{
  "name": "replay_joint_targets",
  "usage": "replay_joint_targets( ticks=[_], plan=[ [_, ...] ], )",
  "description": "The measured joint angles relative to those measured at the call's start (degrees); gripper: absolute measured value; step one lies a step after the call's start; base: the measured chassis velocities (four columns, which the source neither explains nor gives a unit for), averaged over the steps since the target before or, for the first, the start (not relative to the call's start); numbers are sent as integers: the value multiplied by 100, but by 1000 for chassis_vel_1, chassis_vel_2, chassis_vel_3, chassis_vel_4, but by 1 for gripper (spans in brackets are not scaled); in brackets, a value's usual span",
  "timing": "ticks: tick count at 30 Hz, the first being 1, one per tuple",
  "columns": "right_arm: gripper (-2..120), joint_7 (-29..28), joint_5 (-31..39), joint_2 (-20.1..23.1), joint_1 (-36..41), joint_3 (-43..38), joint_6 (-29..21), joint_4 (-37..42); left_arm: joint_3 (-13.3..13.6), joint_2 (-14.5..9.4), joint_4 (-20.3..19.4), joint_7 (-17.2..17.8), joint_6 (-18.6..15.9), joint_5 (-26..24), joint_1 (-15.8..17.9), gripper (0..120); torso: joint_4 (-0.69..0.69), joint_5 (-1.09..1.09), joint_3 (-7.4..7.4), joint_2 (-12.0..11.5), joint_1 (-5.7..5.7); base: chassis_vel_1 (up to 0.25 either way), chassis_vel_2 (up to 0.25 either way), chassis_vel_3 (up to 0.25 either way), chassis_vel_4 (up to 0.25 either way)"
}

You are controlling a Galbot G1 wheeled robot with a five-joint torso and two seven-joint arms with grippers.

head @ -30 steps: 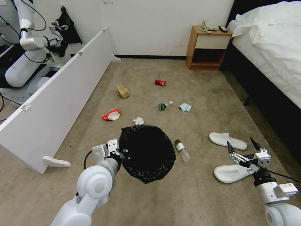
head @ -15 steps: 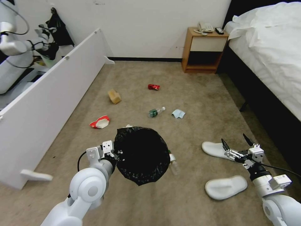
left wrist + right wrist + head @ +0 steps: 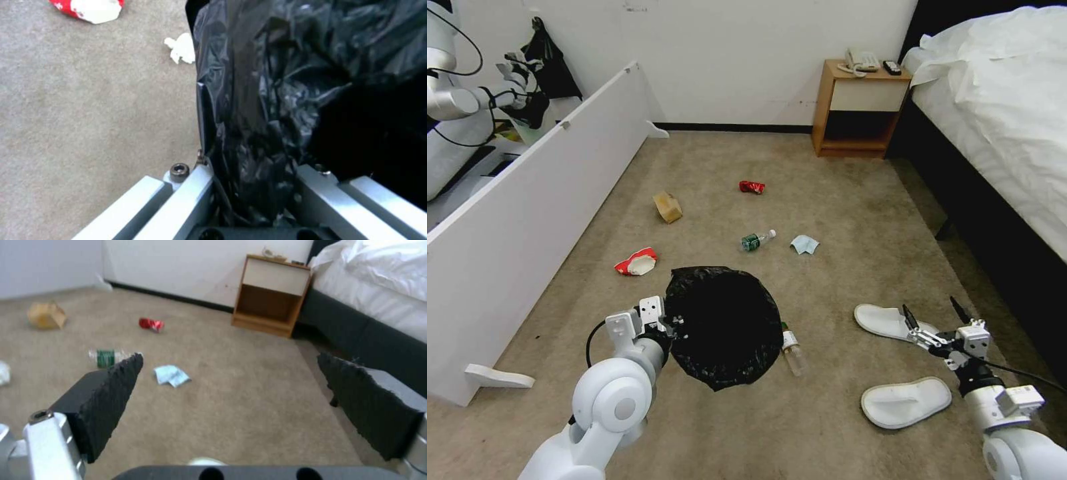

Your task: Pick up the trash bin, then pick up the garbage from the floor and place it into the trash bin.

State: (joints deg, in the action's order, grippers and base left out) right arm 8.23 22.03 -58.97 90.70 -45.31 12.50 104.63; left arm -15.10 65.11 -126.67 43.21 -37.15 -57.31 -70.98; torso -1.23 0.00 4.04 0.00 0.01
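Down on the left of the head view, the left gripper (image 3: 668,325) is clamped on the rim of the trash bin (image 3: 724,327), pinching the crinkly black liner (image 3: 267,100) between its metal jaws (the wrist view shows plastic bunched right into the gap). That bin hangs above the carpet (image 3: 827,220), its dark mouth facing up.

Over on the right, the right gripper (image 3: 934,320) hovers above the nearer end of one white slipper (image 3: 890,320), its black-padded jaws spread wide with nothing between them. A second slipper (image 3: 906,402) lies just beside the right arm, closer to the robot.

Garbage is scattered across the floor: a clear bottle (image 3: 792,350) partly tucked under the bin's edge, a green-labelled bottle (image 3: 755,241) and a light blue cloth (image 3: 804,244) farther out, a red can (image 3: 752,187), a tan paper bag (image 3: 668,207), a red-white paper cup (image 3: 637,263), and a white tissue (image 3: 181,50) beside the bin.

A wooden nightstand (image 3: 860,110) stands against the far wall, beside the bed (image 3: 1000,127).
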Motion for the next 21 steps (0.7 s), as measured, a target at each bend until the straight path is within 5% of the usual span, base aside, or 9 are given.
replay_joint_targets(
  ticks=[6,9,11,12,17,21],
  plan=[
    [100,-233,-110,672,-18,100,-342,-121,-42,-11,17,-77,-14,251,-131,0,2,1,0,0,0,0,0,0,0],
    [100,-370,-233,1275,74,116,-582,-154,-86,24,33,-229,2,518,-257,0,1,2,0,0,0,0,0,0,0],
    [100,-388,-372,2195,261,102,-742,-196,-115,132,40,-330,35,752,-404,0,0,2,0,0,0,0,0,0,0],
    [100,-388,-372,2195,261,102,-742,-196,-115,132,40,-330,35,752,-404,0,0,2,0,0,0,0,0,0,0],
    [100,-206,-360,3721,373,313,-840,-363,-146,410,34,-533,88,1124,-632,0,1,0,0,0,0,0,0,0,0],
    [100,-73,-340,4200,197,662,-840,-468,-187,512,31,-593,118,1239,-716,0,3,0,0,0,0,0,0,0,0]
  ],
)
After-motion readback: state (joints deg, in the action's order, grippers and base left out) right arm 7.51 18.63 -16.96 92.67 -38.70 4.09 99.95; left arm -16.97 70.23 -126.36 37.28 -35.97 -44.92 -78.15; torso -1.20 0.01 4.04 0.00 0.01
